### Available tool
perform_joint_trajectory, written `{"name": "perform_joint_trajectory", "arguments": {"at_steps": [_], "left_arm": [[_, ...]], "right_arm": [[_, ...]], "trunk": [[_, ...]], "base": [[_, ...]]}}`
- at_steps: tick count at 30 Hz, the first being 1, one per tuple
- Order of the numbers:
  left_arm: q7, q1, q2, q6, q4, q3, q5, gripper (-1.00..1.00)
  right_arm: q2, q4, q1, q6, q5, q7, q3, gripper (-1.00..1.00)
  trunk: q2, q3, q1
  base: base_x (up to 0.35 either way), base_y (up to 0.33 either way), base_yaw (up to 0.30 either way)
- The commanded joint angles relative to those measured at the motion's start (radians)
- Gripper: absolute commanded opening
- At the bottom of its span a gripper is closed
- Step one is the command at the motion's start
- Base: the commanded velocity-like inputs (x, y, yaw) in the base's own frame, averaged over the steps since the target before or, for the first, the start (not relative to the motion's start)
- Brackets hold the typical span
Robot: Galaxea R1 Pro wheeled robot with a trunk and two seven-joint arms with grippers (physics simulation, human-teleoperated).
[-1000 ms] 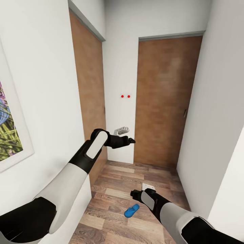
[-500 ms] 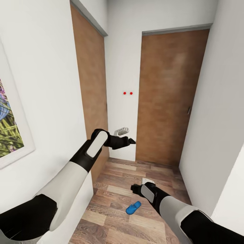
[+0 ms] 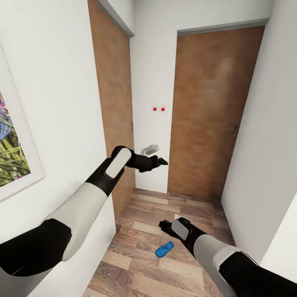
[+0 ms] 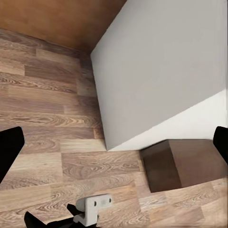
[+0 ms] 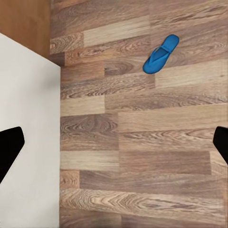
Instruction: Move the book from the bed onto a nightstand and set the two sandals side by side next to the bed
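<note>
One bright blue sandal [image 3: 164, 248] lies flat on the wood-plank floor of a narrow hallway, just left of my right forearm. The right wrist view shows the same sandal [image 5: 160, 53] lying some way ahead of my right gripper [image 5: 114, 145]. That right gripper [image 3: 163, 225] hangs low over the floor, open and empty. My left gripper [image 3: 161, 161] is held at chest height near the white wall between two doors, also open and empty, and in the left wrist view it [image 4: 114, 147] looks down at the floor. The book, bed and nightstands are out of view.
A brown door [image 3: 208, 111] stands shut straight ahead, and another brown door [image 3: 112, 103] is on the left. White walls close in on both sides, with a framed picture [image 3: 12, 144] on the left wall. Two red dots [image 3: 159, 109] mark the wall ahead.
The whole view has shifted as the robot moves: the doors look nearer and larger. Both arms keep their pose, both grippers stay open, and the sandal stays on the floor.
</note>
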Motion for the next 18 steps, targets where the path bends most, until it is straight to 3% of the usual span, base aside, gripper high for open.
{"name": "perform_joint_trajectory", "arguments": {"at_steps": [1,4,6,18], "left_arm": [[-0.003,-0.002,0.000,0.001,0.000,-0.008,0.010,1.00],[-0.040,-0.003,0.000,0.000,0.000,-0.032,0.012,1.00],[-0.098,-0.005,0.000,-0.001,-0.008,-0.061,0.012,1.00],[-0.163,-0.005,0.000,0.003,-0.020,-0.080,0.013,1.00]], "right_arm": [[0.000,-0.002,-0.001,0.004,-0.009,-0.007,0.008,1.00],[0.000,-0.002,-0.001,0.002,-0.012,-0.008,0.009,1.00],[0.001,-0.002,-0.002,-0.008,-0.016,-0.008,0.010,1.00],[0.001,-0.002,-0.002,-0.058,-0.017,-0.009,0.010,1.00]], "trunk": [[-0.009,-0.007,0.004],[-0.030,-0.021,0.016],[-0.044,-0.030,0.023],[-0.128,-0.086,0.069]], "base": [[0.000,0.000,0.072],[0.000,0.000,0.072],[0.000,0.000,0.038],[0.000,0.000,0.010]]}}
